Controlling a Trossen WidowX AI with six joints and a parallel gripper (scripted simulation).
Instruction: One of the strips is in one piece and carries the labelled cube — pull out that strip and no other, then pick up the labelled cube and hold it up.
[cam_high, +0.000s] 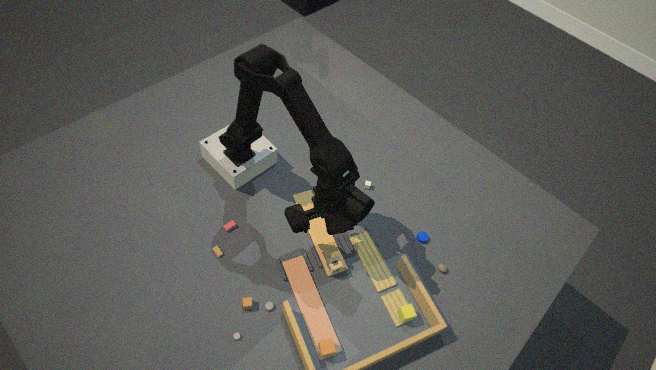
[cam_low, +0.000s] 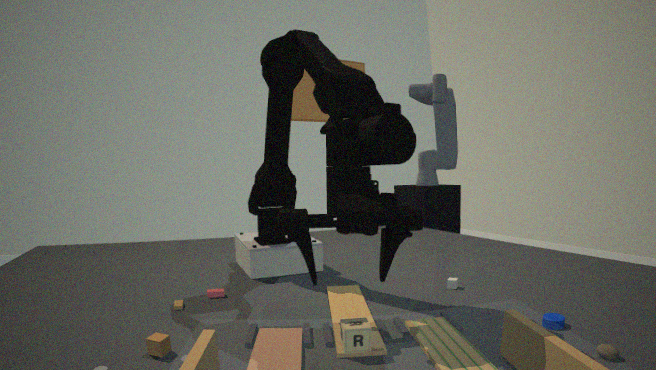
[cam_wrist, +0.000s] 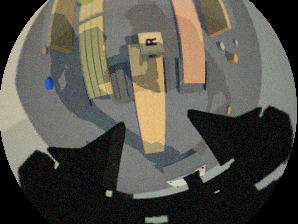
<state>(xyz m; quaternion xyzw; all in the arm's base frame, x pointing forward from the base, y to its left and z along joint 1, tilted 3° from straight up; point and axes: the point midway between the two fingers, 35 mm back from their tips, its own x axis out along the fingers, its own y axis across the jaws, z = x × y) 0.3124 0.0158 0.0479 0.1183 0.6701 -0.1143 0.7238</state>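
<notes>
The tan strip (cam_high: 320, 231) (cam_low: 346, 299) (cam_wrist: 151, 131) looks unbroken and lies clear of the low walls. The cube marked R (cam_high: 335, 265) (cam_low: 358, 341) (cam_wrist: 151, 41) rests on its far end from the arm base. My gripper (cam_low: 349, 282) (cam_wrist: 157, 118) is open and empty, fingers wide apart, above the tan strip. The salmon strip (cam_high: 309, 299) (cam_low: 276, 344) (cam_wrist: 190, 47) carries an orange cube (cam_high: 327, 347). The green-lined strip (cam_high: 372, 262) (cam_low: 452, 344) (cam_wrist: 95, 65) is split by a gap; a yellow cube (cam_high: 407, 312) sits on its farther piece (cam_high: 391, 302).
Low wooden walls (cam_high: 425, 296) (cam_low: 525, 330) flank the outer strips. Dark guide rails stand beside the strips. A blue disc (cam_high: 423, 237) (cam_low: 553, 321) (cam_wrist: 49, 83), a white cube (cam_high: 368, 184) (cam_low: 452, 283), a red block (cam_high: 230, 226) (cam_low: 215, 293) and other small pieces lie around.
</notes>
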